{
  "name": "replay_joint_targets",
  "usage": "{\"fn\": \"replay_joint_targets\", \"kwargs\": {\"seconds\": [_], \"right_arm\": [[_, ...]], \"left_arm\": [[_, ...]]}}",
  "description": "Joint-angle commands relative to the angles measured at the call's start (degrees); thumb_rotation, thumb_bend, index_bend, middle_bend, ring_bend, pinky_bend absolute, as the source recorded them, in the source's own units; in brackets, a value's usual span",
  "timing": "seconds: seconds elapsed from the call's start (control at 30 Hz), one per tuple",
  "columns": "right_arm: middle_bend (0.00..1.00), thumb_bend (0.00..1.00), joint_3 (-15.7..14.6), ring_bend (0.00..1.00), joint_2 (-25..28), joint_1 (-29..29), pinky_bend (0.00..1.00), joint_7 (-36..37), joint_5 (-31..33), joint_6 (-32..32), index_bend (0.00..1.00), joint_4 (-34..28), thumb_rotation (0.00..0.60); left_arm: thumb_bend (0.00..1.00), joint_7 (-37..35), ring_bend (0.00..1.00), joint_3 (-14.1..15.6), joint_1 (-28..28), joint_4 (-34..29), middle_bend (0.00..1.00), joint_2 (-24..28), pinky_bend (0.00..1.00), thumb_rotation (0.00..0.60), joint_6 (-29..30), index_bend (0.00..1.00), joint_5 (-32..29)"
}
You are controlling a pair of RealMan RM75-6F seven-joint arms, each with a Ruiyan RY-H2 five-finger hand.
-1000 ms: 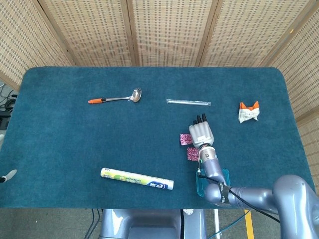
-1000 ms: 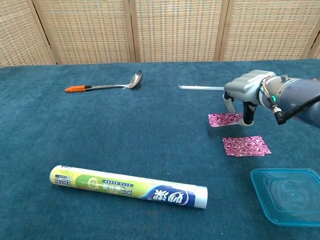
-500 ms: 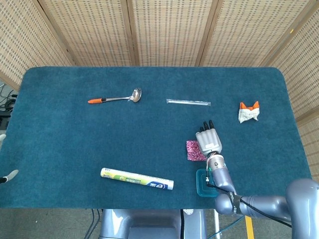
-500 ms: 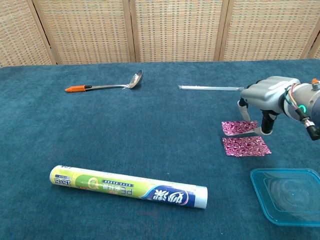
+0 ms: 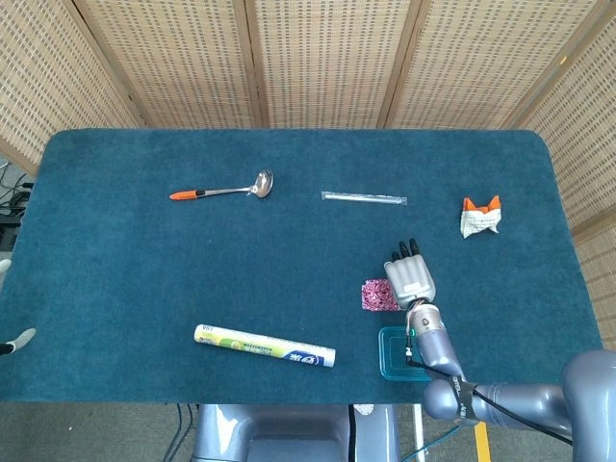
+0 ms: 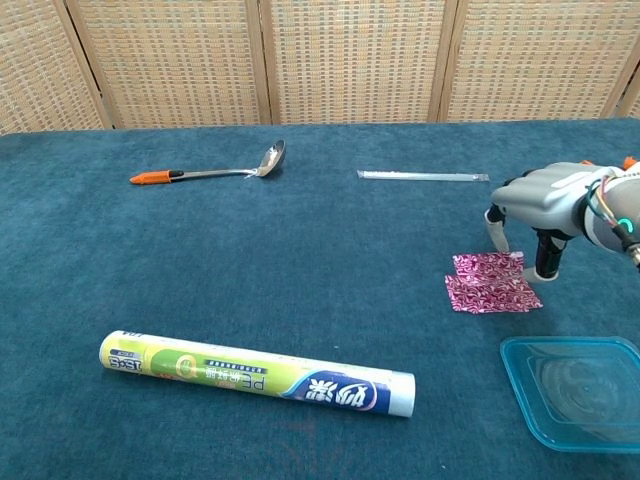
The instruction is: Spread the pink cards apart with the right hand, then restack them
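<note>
Bench: a dark teal felt-like cloth [image 6: 300,280] is covering the whole top, with rounded far corners showing in the head view.
Container: a clear blue plastic tub [image 6: 575,392] is sitting at the near right edge, just in front of the cards.
Tube: a long white and green tube [image 6: 255,373] is lying near the front; "PE" is readable on it upside down in the chest view, as are the large brand characters.
Pink cards: 2 patterned cards [image 6: 488,282] are lying overlapped, the upper one shifted slightly toward the far side.
Right hand: the right hand [image 6: 545,205] is hovering palm down over the far edge of the cards, fingers apart and pointing down, gripping nothing; fingertips [image 6: 545,270] are reaching the cloth beside the cards.
Left hand: only fingertips showing, at the left edge of the head view.
Ladle: a metal ladle with an orange handle tip [image 5: 223,191] is lying far left.
Strip: a thin clear strip [image 5: 364,198] is lying far centre.
Packet: a crumpled white and orange packet [image 5: 480,217] is lying far right.
Room: woven rattan screen panels [image 5: 327,58] are standing behind the bench.
</note>
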Motion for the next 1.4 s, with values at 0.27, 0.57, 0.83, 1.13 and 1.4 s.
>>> {"fn": "replay_joint_targets", "kwargs": {"seconds": [0.27, 0.57, 0.83, 1.13, 1.4], "right_arm": [[0.2, 0.28, 0.09, 0.0, 0.0, -0.11, 0.0, 0.17, -0.76, -0.25, 0.42, -0.23, 0.6], [0.18, 0.24, 0.01, 0.0, -0.13, -0.25, 0.0, 0.19, -0.32, -0.88, 0.38, 0.64, 0.6], [0.16, 0.21, -0.06, 0.0, 0.41, -0.36, 0.0, 0.25, -0.3, -1.31, 0.35, 1.02, 0.6], [0.15, 0.18, -0.08, 0.0, 1.17, -0.66, 0.0, 0.58, -0.64, -1.2, 0.32, 0.85, 0.6], [0.15, 0.19, 1.01, 0.0, 3.72, -1.8, 0.0, 3.73, -4.47, 0.51, 0.31, -0.83, 0.6]], "left_arm": [[0.14, 0.09, 0.0, 0.03, 0.04, -0.11, 0.0, -0.01, 0.0, 0.6, 0.1, 0.07, -0.02], [0.14, 0.1, 0.0, 0.08, 0.07, 0.07, 0.0, -0.05, 0.0, 0.6, -0.03, 0.07, -0.22], [0.14, 0.37, 0.0, 0.05, 0.13, -0.21, 0.0, -0.05, 0.0, 0.6, 0.09, 0.07, -0.32], [0.14, 0.53, 0.0, 0.02, 0.12, -0.36, 0.0, 0.02, 0.0, 0.6, 0.17, 0.07, -0.27], [0.14, 1.02, 0.0, -0.15, 0.25, -0.7, 0.0, 0.07, 0.0, 0.6, 0.7, 0.07, -0.29]]}}
